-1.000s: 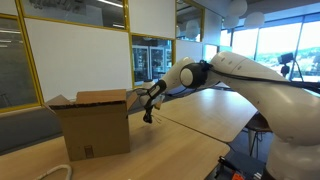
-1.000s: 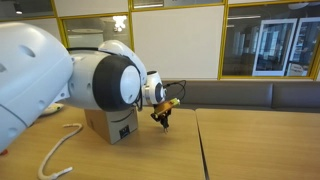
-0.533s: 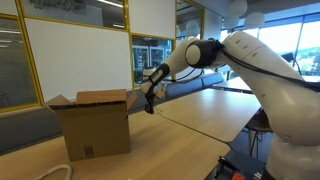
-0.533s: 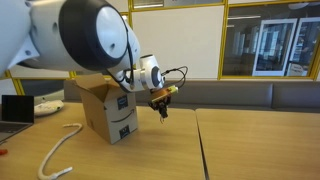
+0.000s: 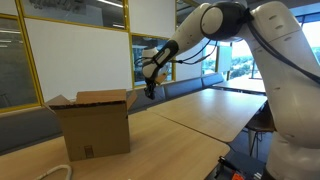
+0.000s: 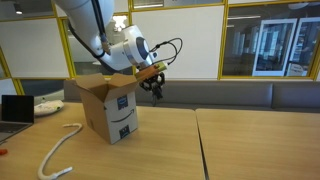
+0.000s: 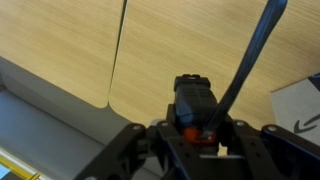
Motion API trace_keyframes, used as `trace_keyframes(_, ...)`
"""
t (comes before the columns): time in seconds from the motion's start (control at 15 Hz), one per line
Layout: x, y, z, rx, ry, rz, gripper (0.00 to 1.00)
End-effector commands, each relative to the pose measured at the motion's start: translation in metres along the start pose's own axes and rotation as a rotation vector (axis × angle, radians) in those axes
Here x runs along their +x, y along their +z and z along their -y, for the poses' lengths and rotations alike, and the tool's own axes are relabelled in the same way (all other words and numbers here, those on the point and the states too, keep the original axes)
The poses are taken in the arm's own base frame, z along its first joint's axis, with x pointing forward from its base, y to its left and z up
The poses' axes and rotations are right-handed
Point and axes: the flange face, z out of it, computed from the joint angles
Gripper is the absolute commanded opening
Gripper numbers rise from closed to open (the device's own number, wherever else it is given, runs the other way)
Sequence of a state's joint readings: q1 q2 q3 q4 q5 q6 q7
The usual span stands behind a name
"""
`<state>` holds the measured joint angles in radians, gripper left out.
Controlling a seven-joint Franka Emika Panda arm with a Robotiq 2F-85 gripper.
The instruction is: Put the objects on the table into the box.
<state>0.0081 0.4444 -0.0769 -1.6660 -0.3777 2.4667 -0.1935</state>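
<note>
My gripper (image 6: 153, 86) is raised in the air just beside the upper right edge of the brown cardboard box (image 6: 110, 107), shut on an orange-and-black object (image 7: 194, 108). In an exterior view the gripper (image 5: 149, 89) hangs above and to the right of the box (image 5: 93, 122). The wrist view looks down on the light-wood table (image 7: 60, 45) with its dark seam (image 7: 117, 50); a corner of the box (image 7: 300, 105) shows at right. A white coiled cord (image 6: 58, 152) lies on the table (image 6: 240, 145) left of the box. The dark object and the red one with a green base show at the lower right in an exterior view.
A laptop (image 6: 15, 110) sits at the far left of the table. The cord also shows at the lower left in an exterior view (image 5: 57, 172). Glass walls with yellow frames stand behind. The arm reaches over the table from the right in an exterior view (image 5: 260, 40).
The gripper has risen from near the tabletop to above box-top height, carrying the orange-and-black object, and moved closer to the box.
</note>
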Motion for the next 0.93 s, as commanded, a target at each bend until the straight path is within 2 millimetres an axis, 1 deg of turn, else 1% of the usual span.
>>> trace_keyframes(0.0, -0.002, -0.085, 0.022, -0.089, 0.033, -0.077, 0.14)
trace_keyframes(0.13, 0.006, -0.129, 0.040, -0.136, 0.030, -0.120, 0.14)
trace_keyframes(0.27, 0.013, -0.173, 0.065, -0.170, 0.020, -0.162, 0.14)
trace_keyframes(0.33, 0.016, -0.192, 0.077, -0.177, 0.016, -0.182, 0.14)
trace_keyframes(0.47, 0.023, -0.223, 0.103, -0.164, -0.002, -0.221, 0.14)
trace_keyframes(0.6, 0.031, -0.245, 0.125, -0.131, -0.025, -0.264, 0.14)
trace_keyframes(0.67, 0.034, -0.250, 0.136, -0.111, -0.037, -0.283, 0.14)
trace_keyframes(0.8, 0.039, -0.253, 0.151, -0.063, -0.054, -0.311, 0.14)
trace_keyframes(0.87, 0.041, -0.248, 0.156, -0.027, -0.056, -0.317, 0.14)
